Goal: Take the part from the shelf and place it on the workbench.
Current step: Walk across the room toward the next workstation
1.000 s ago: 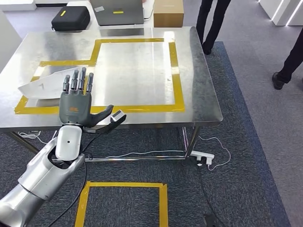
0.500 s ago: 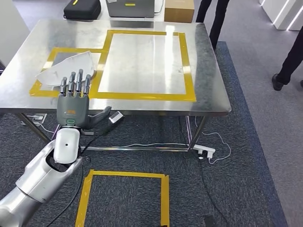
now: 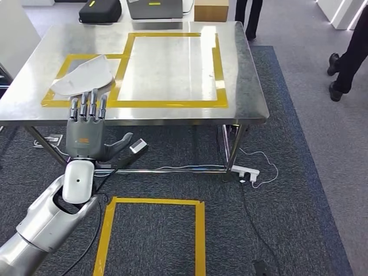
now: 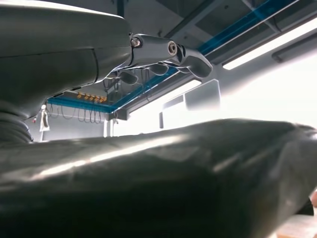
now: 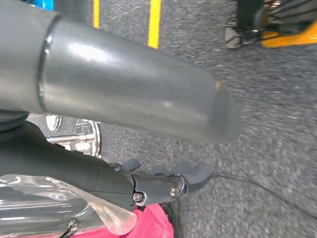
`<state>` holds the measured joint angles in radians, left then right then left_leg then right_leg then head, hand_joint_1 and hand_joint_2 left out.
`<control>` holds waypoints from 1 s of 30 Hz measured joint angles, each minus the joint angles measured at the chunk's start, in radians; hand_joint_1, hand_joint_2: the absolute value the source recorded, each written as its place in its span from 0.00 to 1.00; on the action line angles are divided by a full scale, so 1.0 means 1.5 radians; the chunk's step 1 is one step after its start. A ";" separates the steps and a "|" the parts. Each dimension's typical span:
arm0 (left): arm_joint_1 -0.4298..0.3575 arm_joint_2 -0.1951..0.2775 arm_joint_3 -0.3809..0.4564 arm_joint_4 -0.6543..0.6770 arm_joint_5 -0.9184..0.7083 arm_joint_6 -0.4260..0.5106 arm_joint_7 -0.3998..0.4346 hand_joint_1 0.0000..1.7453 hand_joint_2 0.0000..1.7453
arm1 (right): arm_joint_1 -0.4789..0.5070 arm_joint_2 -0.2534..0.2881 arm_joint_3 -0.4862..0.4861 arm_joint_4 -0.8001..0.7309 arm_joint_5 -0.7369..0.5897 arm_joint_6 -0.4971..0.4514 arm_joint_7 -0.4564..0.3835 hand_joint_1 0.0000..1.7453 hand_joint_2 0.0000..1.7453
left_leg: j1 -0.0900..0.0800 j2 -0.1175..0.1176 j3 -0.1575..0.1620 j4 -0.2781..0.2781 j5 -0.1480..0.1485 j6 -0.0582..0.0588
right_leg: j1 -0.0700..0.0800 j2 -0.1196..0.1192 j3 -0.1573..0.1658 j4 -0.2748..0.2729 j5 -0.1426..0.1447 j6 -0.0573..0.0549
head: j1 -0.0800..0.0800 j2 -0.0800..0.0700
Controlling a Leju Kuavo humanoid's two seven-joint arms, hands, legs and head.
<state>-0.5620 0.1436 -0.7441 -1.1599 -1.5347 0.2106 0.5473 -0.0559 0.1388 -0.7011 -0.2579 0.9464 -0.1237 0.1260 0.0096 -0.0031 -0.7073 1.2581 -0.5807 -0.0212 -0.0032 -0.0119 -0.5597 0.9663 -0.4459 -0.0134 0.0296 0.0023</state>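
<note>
White part (image 3: 84, 76) on a bare silver steel desk (image 3: 243, 86) marked with yellow tape outlines (image 3: 173, 104); dark grey speckled carpet (image 3: 278, 230); grey left hand (image 3: 87, 135)

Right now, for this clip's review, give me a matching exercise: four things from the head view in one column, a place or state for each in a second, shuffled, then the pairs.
Things:
1. white part
2. left hand
3. power strip
4. black case

Places or states:
A. on the carpet beside a workbench leg
B. beyond the far edge of the workbench
C. lying on the workbench inside the smaller yellow tape outline
D. held before the workbench's near edge, empty, fingers apart

Pairs: 1-C, 2-D, 3-A, 4-B
</note>
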 joint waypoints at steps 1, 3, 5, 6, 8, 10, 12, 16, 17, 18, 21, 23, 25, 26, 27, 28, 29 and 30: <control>0.001 0.001 0.000 0.000 0.000 -0.001 0.000 0.00 0.00 | 0.000 0.000 0.000 0.000 0.001 0.000 0.000 0.00 0.00 | 0.002 0.000 0.005 0.019 0.005 -0.003 | -0.001 -0.001 -0.014 0.005 0.006 0.001 | 0.000 0.000; 0.002 0.002 0.000 -0.002 0.000 -0.001 0.000 0.00 0.00 | -0.001 0.000 -0.001 0.000 0.003 0.000 0.000 0.00 0.00 | 0.008 0.000 0.046 -0.009 0.040 -0.009 | -0.003 -0.002 -0.042 0.019 0.017 0.005 | 0.000 0.000; 0.002 0.002 0.000 -0.008 0.000 -0.003 0.001 0.00 0.00 | -0.001 0.000 -0.002 -0.001 0.006 0.000 0.001 0.00 0.00 | 0.010 -0.001 0.113 -0.098 0.040 -0.009 | -0.004 -0.002 -0.065 0.033 0.027 0.012 | 0.000 0.000; 0.002 0.002 0.001 -0.012 0.000 -0.005 0.001 0.00 0.00 | -0.002 0.000 -0.002 -0.001 0.007 0.000 0.001 0.00 0.00 | 0.009 -0.001 0.136 -0.135 0.032 -0.006 | -0.004 -0.002 -0.071 0.036 0.033 0.016 | 0.001 0.000; 0.002 0.001 0.001 -0.017 0.000 -0.009 0.000 0.00 0.00 | -0.002 0.000 -0.004 -0.002 0.011 0.000 0.002 0.00 0.00 | 0.004 -0.002 0.147 -0.166 0.025 0.005 | -0.005 -0.002 -0.077 0.034 0.048 0.025 | 0.000 0.000; 0.004 0.001 0.001 -0.017 0.000 -0.013 -0.001 0.00 0.00 | -0.001 0.000 -0.006 -0.001 0.012 0.000 0.002 0.00 0.00 | 0.004 -0.001 0.133 -0.166 0.042 0.018 | -0.009 0.000 -0.085 0.034 0.048 0.034 | -0.002 0.000; 0.005 -0.001 0.000 -0.019 0.000 -0.015 -0.002 0.00 0.00 | 0.002 0.000 -0.009 -0.001 0.013 0.000 0.002 0.00 0.00 | 0.005 0.002 0.113 -0.167 0.062 0.031 | -0.010 0.004 -0.105 0.073 -0.006 0.038 | 0.000 0.000; 0.009 -0.003 0.000 -0.020 0.000 -0.015 -0.002 0.00 0.00 | 0.002 0.001 -0.011 -0.002 0.014 0.000 0.002 0.00 0.00 | 0.001 0.002 0.062 -0.166 0.102 0.036 | -0.010 0.006 -0.126 0.228 -0.090 0.042 | 0.003 0.000; 0.010 -0.003 0.000 -0.020 0.000 -0.015 -0.003 0.00 0.00 | 0.002 0.001 -0.011 -0.002 0.015 0.000 0.001 0.00 0.00 | 0.001 0.002 0.049 -0.165 0.112 0.035 | -0.010 0.007 -0.113 0.235 -0.074 0.042 | 0.003 0.000; 0.011 -0.003 0.000 -0.021 0.000 -0.015 -0.003 0.00 0.00 | 0.002 0.001 -0.012 -0.002 0.016 0.000 0.001 0.00 0.00 | 0.001 0.002 0.037 -0.165 0.122 0.033 | -0.010 0.007 -0.087 0.219 -0.054 0.041 | 0.004 0.000; 0.013 -0.003 0.005 -0.024 0.000 -0.015 -0.008 0.00 0.00 | -0.002 0.001 -0.016 -0.003 0.021 0.001 -0.001 0.00 0.00 | 0.000 0.002 0.015 -0.163 0.146 0.024 | -0.009 0.008 0.040 0.074 -0.058 0.034 | 0.004 0.000; 0.014 -0.003 0.012 -0.028 0.000 -0.015 -0.015 0.00 0.00 | -0.005 0.001 -0.017 -0.003 0.024 0.001 -0.002 0.00 0.00 | 0.000 0.003 0.011 -0.165 0.163 0.016 | -0.005 0.010 0.081 0.010 -0.079 0.031 | 0.005 0.000; 0.019 -0.003 0.018 -0.029 0.000 -0.016 -0.025 0.00 0.00 | -0.005 0.002 -0.018 -0.003 0.025 0.003 -0.002 0.00 0.00 | 0.003 0.003 0.008 -0.170 0.169 0.008 | -0.005 0.008 0.069 0.005 -0.069 0.024 | 0.004 0.000; 0.022 -0.002 0.021 -0.029 0.000 -0.016 -0.029 0.00 0.00 | -0.005 0.003 -0.020 -0.003 0.026 0.004 -0.001 0.00 0.00 | 0.003 0.003 0.005 -0.163 0.155 0.005 | -0.006 0.006 0.061 0.004 -0.061 0.018 | 0.003 0.000; 0.025 -0.002 0.024 -0.029 0.000 -0.017 -0.032 0.00 0.00 | -0.004 0.004 -0.021 -0.003 0.027 0.005 -0.001 0.00 0.00 | 0.004 0.003 -0.001 -0.142 0.126 0.002 | -0.008 0.004 0.054 0.003 -0.051 0.012 | 0.001 0.000; 0.026 -0.002 0.028 -0.029 0.000 -0.017 -0.034 0.00 0.00 | -0.004 0.005 -0.023 -0.003 0.029 0.005 -0.001 0.00 0.00 | 0.004 0.002 -0.008 -0.106 0.086 0.000 | -0.007 0.002 0.045 0.004 -0.041 0.008 | -0.001 0.000; 0.028 -0.002 0.030 -0.029 0.000 -0.017 -0.035 0.00 0.00 | -0.005 0.005 -0.025 -0.003 0.030 0.006 -0.001 0.00 0.00 | 0.005 0.002 -0.014 -0.061 0.050 -0.001 | -0.007 0.002 0.034 0.005 -0.032 0.006 | -0.002 0.000; 0.029 -0.002 0.032 -0.029 0.000 -0.017 -0.036 0.00 0.00 | -0.005 0.005 -0.026 -0.003 0.032 0.006 -0.001 0.00 0.00 | 0.005 0.002 -0.019 -0.014 0.025 -0.003 | -0.006 0.001 0.022 0.008 -0.021 0.006 | -0.003 0.000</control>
<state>-0.5189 0.1402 -0.6962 -1.2032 -1.5347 0.1854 0.4935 -0.0627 0.1460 -0.7400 -0.2625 0.9951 -0.1145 0.1246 0.0168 0.0005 -0.7360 1.2369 -0.5429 -0.0259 -0.0123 -0.0105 -0.5273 0.9781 -0.4781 -0.0044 0.0258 0.0023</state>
